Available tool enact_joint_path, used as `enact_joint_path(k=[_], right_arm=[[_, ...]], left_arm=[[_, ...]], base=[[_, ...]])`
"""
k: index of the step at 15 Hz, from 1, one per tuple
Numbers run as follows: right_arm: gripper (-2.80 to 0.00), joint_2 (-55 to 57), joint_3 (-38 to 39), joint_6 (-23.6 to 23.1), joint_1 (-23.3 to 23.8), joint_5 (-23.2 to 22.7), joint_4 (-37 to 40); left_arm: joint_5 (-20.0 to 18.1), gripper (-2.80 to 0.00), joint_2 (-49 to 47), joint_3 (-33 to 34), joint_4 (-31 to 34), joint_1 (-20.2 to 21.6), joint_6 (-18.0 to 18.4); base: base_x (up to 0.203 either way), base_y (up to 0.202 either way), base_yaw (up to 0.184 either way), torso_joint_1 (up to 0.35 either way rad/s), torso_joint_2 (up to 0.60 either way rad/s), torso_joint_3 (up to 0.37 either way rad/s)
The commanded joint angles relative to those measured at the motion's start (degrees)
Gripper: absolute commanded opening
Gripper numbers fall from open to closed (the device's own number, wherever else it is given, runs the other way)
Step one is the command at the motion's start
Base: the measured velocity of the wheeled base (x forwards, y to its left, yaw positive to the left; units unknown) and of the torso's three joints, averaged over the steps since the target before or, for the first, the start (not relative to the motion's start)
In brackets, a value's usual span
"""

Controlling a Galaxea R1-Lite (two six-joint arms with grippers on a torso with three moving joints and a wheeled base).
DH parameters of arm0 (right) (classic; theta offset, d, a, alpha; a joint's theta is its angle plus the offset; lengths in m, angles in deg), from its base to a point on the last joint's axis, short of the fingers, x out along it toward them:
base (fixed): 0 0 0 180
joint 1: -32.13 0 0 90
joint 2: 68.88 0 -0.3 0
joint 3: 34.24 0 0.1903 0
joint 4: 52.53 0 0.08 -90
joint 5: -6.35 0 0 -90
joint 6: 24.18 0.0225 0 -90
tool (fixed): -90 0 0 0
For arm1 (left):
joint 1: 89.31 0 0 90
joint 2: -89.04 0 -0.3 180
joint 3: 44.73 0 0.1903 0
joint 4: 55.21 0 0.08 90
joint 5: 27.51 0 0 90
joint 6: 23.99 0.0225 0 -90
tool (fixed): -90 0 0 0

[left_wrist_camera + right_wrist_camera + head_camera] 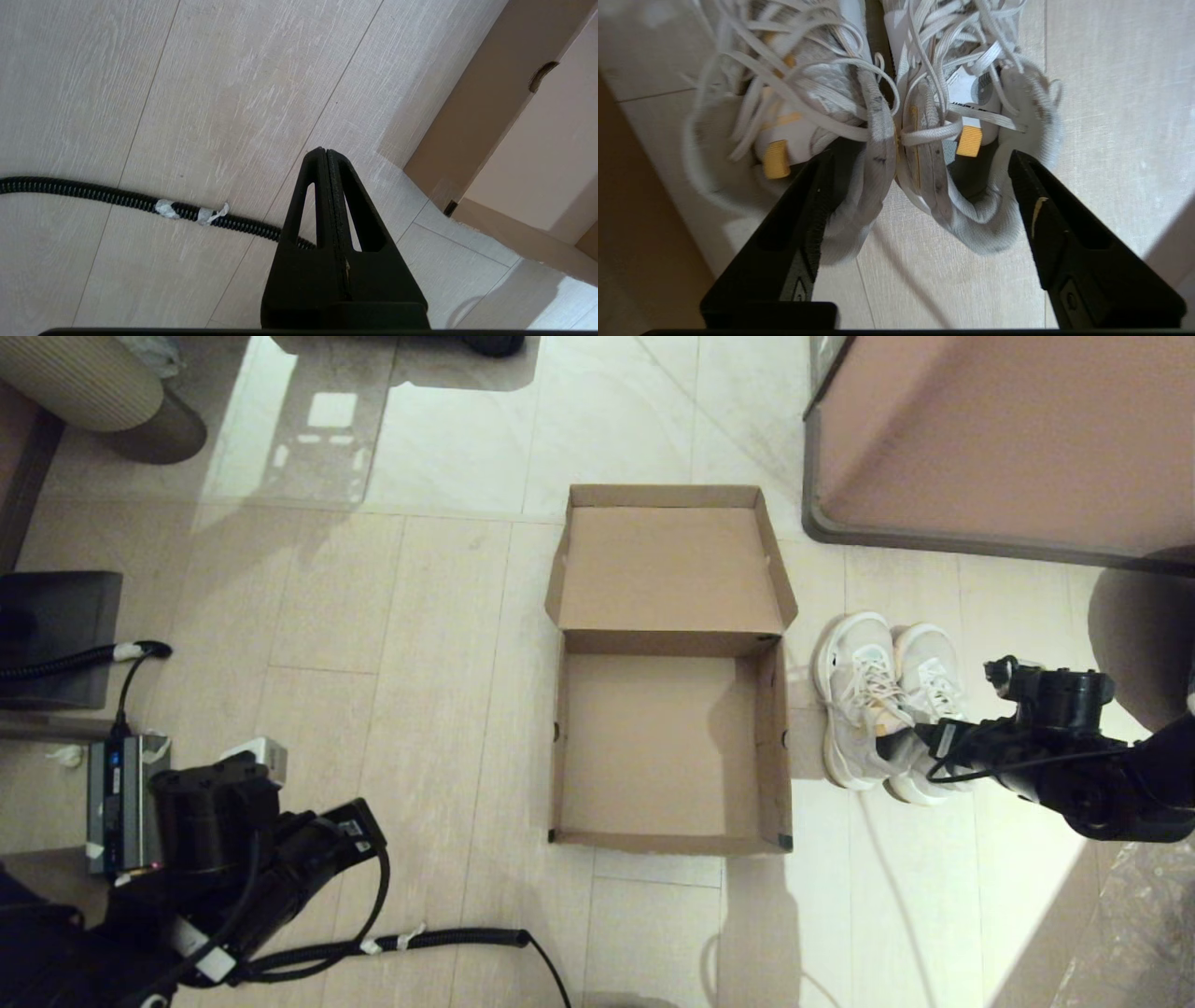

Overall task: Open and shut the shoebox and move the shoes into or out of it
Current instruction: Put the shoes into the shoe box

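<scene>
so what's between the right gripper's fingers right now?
The inner heel collars of both shoes, pressed side by side, lie between the right gripper's open fingers, one finger over one shoe's opening, the other at the outer side of the other shoe's collar; right wrist view shows it.

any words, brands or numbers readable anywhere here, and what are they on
None can be read.
Shoes: a line of small dark print on the white tongue tag of one shoe, too small and blurred to read.
Shoebox: plain brown cardboard, no print showing on the open lid or inside.
Grey device on the floor near the left gripper: only small lights, no legible lettering.
</scene>
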Motion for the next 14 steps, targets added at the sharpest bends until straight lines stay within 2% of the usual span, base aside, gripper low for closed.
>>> enact_joint_path(k=[1, 6, 7, 10, 14], right_arm=[[0.00, 6.67, -3.39, -0.03, 0.39, -0.48, -0.31], [0.00, 11.69, -9.35, -0.33, 0.68, -0.67, -0.25], [-2.80, 12.90, -11.20, -0.42, 0.68, -0.60, -0.29], [-2.80, 15.18, -14.71, -0.54, 0.60, -0.53, -0.06], [-2.80, 15.70, -14.78, -0.46, 0.33, -0.53, -0.05]], left_arm=[[0.10, -2.80, 0.14, 0.26, -0.34, 0.01, -0.20], [0.10, -2.80, -0.39, 0.26, -0.25, 0.01, -0.12], [0.10, -2.80, -0.39, 0.62, -0.25, 0.01, -0.12], [0.19, -2.80, -0.30, 1.23, -0.25, 0.01, -0.12], [0.19, -2.80, -0.04, 1.23, -0.25, 0.01, -0.03]], base=[[0.000, 0.000, 0.000, 0.000, 0.00, 0.000], [0.000, 0.000, 0.000, 0.000, 0.00, 0.000], [0.000, 0.000, 0.000, 0.000, 0.00, 0.000], [0.000, 0.000, 0.000, 0.000, 0.00, 0.000], [0.000, 0.000, 0.000, 0.000, 0.00, 0.000]])
